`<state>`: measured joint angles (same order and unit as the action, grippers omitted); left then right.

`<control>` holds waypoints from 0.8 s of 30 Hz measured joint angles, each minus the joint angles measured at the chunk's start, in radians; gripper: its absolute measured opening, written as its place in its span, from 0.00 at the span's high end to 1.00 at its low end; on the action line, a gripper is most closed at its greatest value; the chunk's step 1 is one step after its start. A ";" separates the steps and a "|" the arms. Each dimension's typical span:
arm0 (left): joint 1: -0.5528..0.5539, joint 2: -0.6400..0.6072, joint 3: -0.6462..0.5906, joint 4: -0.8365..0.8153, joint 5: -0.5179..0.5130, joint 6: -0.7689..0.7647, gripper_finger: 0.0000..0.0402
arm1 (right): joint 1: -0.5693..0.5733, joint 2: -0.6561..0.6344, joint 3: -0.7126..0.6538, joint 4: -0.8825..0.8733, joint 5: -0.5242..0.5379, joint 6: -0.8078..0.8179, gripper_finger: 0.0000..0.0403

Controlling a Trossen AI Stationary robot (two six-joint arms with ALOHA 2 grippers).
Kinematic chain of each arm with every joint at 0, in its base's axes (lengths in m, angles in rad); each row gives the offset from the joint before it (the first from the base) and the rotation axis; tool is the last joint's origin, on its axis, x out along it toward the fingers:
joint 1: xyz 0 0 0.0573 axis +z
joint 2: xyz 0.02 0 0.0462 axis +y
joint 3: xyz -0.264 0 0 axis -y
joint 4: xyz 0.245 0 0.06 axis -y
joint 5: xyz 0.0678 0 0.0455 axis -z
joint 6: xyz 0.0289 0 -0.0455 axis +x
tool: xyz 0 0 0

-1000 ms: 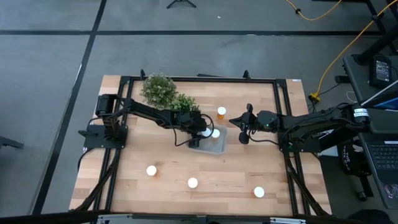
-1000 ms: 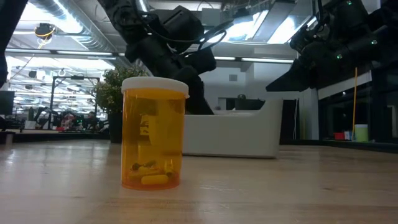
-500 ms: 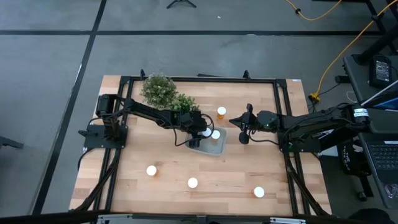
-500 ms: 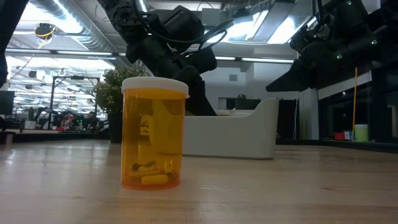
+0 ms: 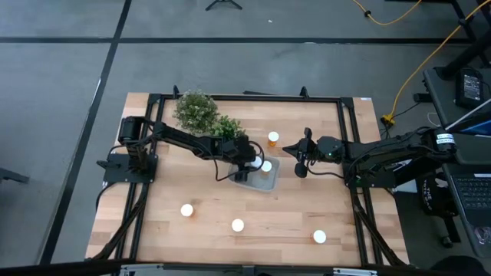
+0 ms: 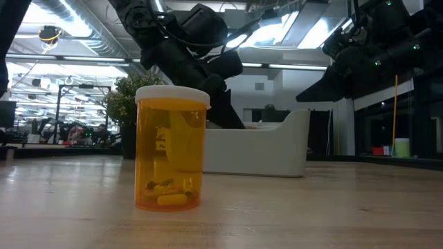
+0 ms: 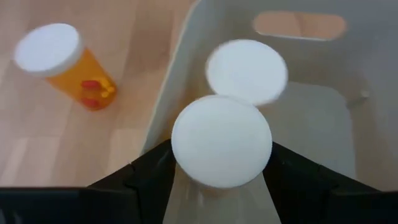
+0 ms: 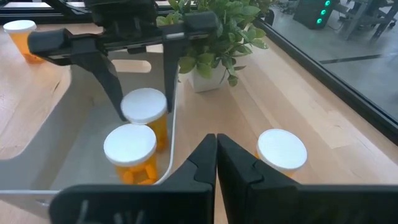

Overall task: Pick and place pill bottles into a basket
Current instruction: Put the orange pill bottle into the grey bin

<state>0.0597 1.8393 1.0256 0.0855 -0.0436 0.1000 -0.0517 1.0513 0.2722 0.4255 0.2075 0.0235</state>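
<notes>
The left gripper (image 7: 221, 163) hangs over the basket (image 5: 267, 184), its dark fingers pinching a pill bottle (image 7: 221, 140) by the sides just under the white cap, so the step in hand looks like the drop-off. Beside that bottle, a second bottle (image 8: 130, 154) already stands upright on the basket floor. The next move, as I judge it, calls for lowering the bottle a little, spreading the fingers to let it go clear of its neighbour, then lifting straight out. The right gripper (image 8: 216, 163) waits just beside the basket with its fingers pressed together and holding nothing. The basket is pale, opaque plastic with smooth walls, rounded corners and a cut-out handle. The bottles are small orange see-through cylinders with flat round white caps; pills show inside. Others stand loose on the pale wooden table (image 5: 153, 222): one (image 5: 273, 138) near the basket, three more well apart toward the front edge. Two bushy green plants (image 5: 203, 115) sit behind the basket.
</notes>
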 joint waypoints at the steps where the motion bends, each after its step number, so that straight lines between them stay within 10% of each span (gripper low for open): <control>1: 0.000 0.000 0.000 0.001 -0.007 0.000 0.43 | 0.000 0.000 0.000 0.000 0.000 0.000 0.96; 24: -0.008 0.000 0.000 -0.006 -0.052 0.019 0.42 | 0.000 0.000 0.000 0.000 0.000 0.002 0.96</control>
<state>0.0521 1.8393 1.0256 0.0795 -0.0958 0.1188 -0.0517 1.0513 0.2722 0.4255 0.2073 0.0257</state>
